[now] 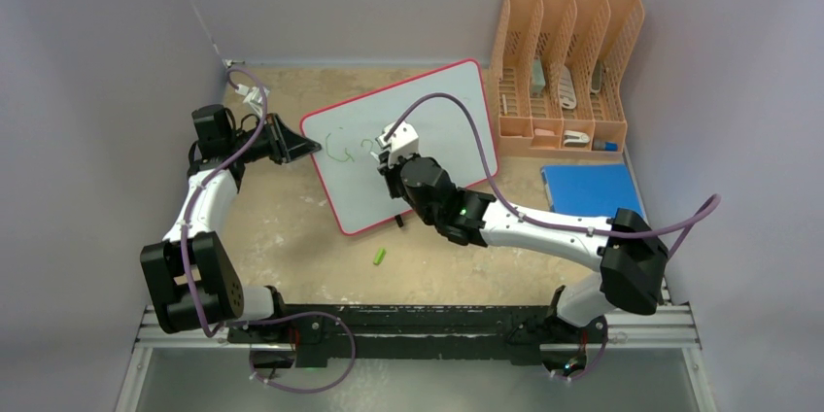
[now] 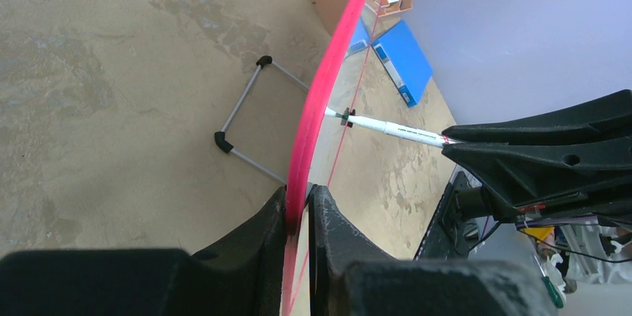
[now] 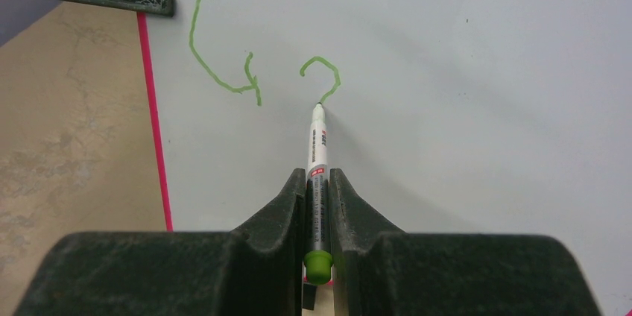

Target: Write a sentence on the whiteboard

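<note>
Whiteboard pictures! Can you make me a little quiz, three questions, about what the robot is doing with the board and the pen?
1. True or false: the marker in the right tool touches the whiteboard with its tip.
2. Which letter of the sentence is finished? A) G B) M C) T
3. Fill in: the left tool pinches the whiteboard's ___ rim.

Key: 1 true; 2 A; 3 red.
</note>
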Robot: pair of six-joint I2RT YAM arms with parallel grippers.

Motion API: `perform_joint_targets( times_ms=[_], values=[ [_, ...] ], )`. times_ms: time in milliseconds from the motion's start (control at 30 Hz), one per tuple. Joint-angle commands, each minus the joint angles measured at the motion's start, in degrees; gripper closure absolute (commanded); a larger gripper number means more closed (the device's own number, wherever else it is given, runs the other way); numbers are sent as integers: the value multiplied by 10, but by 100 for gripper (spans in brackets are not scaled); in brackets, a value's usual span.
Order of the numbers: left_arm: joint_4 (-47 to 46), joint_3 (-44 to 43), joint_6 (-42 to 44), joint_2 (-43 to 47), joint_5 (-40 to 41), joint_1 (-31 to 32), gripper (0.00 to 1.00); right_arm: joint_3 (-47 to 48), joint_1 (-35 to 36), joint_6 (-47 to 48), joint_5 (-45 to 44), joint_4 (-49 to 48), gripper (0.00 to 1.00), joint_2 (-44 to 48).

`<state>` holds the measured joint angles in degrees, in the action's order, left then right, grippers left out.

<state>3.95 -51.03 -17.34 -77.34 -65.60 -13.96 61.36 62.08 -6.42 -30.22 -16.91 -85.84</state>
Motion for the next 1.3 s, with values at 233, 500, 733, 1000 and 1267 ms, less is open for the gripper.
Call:
perform_joint_targets(
  times_ms=[233, 500, 733, 1000, 1267],
  values=[
    [12, -4, 13, -2, 22, 12, 100, 22, 5, 3, 10, -17, 100, 4],
    [12, -4, 13, -1, 21, 12, 100, 40, 5, 9, 15, -22, 100, -9],
    [12, -3, 13, -1, 21, 12, 100, 47, 5, 11, 15, -24, 100, -13],
    [12, -4, 13, -1, 20, 13, 100, 60, 5, 14, 6, -26, 100, -23],
    [13, -3, 13, 0, 22, 13, 100, 63, 5, 9, -1, -22, 100, -23]
  ],
)
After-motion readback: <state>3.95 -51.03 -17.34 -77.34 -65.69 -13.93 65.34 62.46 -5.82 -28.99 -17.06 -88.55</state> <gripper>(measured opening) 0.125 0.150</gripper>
